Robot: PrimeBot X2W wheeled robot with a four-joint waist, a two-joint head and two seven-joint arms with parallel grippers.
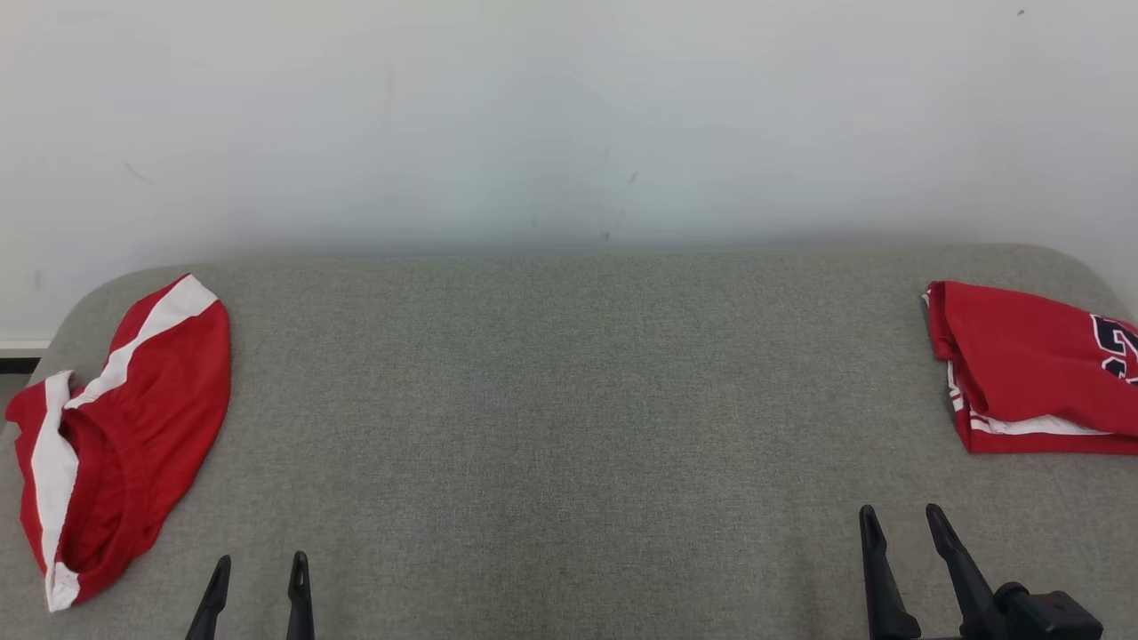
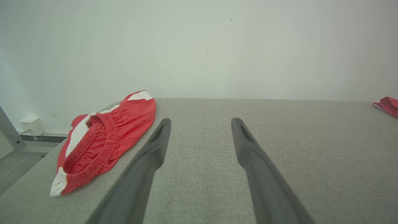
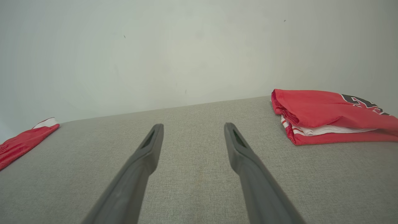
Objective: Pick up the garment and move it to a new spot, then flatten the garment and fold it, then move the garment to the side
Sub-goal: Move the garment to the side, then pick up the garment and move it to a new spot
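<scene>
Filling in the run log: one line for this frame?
left gripper: open, empty | right gripper: open, empty | red shorts: unfolded, left end of table | red jersey: folded, right end

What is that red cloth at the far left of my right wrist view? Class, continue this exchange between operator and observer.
Observer: Crumpled red shorts with white side stripes, their elastic waistband toward the robot.
Operator: Is the left gripper holding them?
Observer: No. The left gripper is open, beside the shorts and apart from them.
Operator: Anything beyond the table's left end?
Observer: A small white box sits low there.
</scene>
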